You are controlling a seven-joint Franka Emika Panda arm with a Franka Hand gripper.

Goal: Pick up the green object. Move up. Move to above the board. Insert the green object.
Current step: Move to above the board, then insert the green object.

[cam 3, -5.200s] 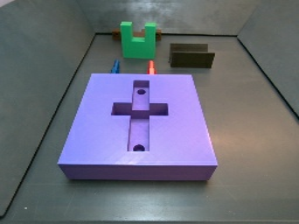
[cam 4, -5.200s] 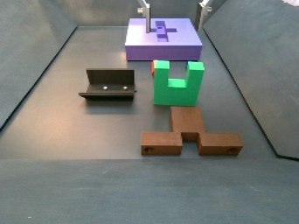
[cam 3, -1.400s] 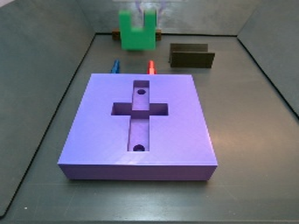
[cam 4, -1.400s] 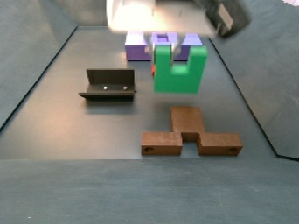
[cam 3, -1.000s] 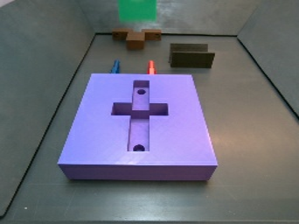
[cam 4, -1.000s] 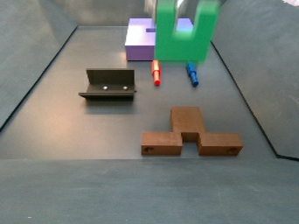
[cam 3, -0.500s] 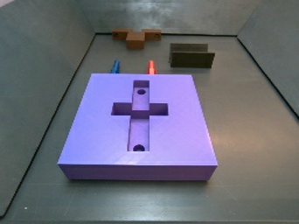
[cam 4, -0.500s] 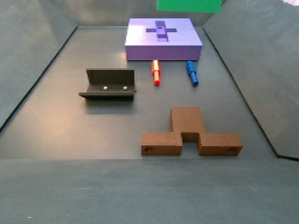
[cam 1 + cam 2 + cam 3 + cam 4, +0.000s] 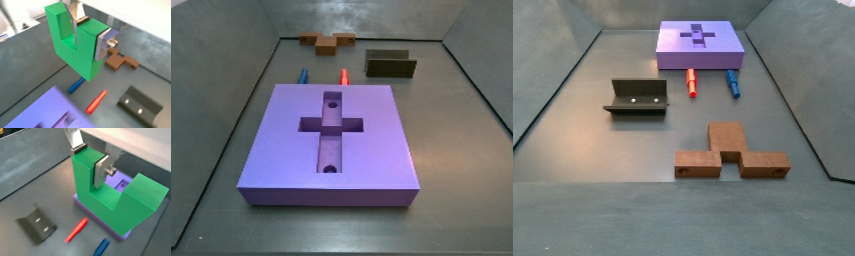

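Grey counter [image 9: 593, 110], walled on four sides, dull matt finish. From my remote seat neither side view shows the gripper or its load; both are lifted out of frame above.

Wrist views carry the action. Gripper [image 9: 89, 36] hangs high over the counter, jaws closed on one prong of the green object [image 9: 75, 42], silver finger [image 9: 101, 170] flat against the prong's outer face, the other plate down in the notch. That grip I judge deliberate: it leaves the block's base free to go down first. Prongs point up toward the wrist.

Board [image 9: 331, 140] lies flat, cross recess up and unoccupied, so insertion is not yet done. In a wrist view a purple edge of the board [image 9: 123, 184] shows behind the green block, so I judge the transfer is under way, not yet centred.

Count:
- green block, one, held
- board, one
- brown block [image 9: 730, 152], one, on the counter
- fixture [image 9: 639, 96], one
- small pegs, two: red peg [image 9: 692, 82] and blue peg [image 9: 732, 82], lying beside the board's edge
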